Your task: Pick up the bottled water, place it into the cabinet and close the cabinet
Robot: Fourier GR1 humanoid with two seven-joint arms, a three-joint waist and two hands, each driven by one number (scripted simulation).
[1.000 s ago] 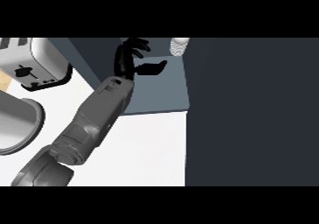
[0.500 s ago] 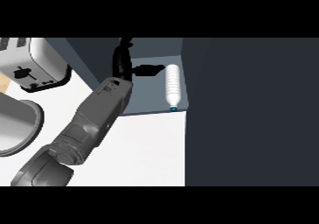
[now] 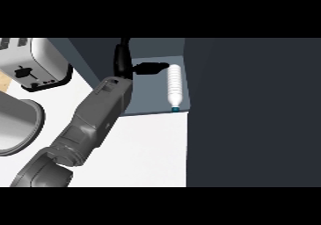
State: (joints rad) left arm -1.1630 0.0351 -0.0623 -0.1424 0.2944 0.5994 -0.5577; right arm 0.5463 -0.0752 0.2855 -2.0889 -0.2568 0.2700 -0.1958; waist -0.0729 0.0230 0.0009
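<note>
The clear bottled water [image 3: 175, 85] lies on its side on the grey cabinet floor [image 3: 147, 99], its blue cap pointing toward the counter. My left hand [image 3: 124, 57] is inside the cabinet, just left of the bottle. Its fingers are straight, and the thumb [image 3: 151, 68] points at the bottle's far end without curling round it. The grey left forearm [image 3: 91, 123] slants up from the lower left. A dark cabinet panel [image 3: 253, 110] fills the right side of the view. My right hand does not show.
A silver toaster [image 3: 29, 61] stands at the upper left. A round metal pot [image 3: 10, 127] sits at the left edge. The white counter [image 3: 146, 149] stretches below the cabinet's front edge.
A second ago the bottle was high at the cabinet's back, beside my curled fingers. It now lies on the cabinet floor and my left hand has let go of it.
</note>
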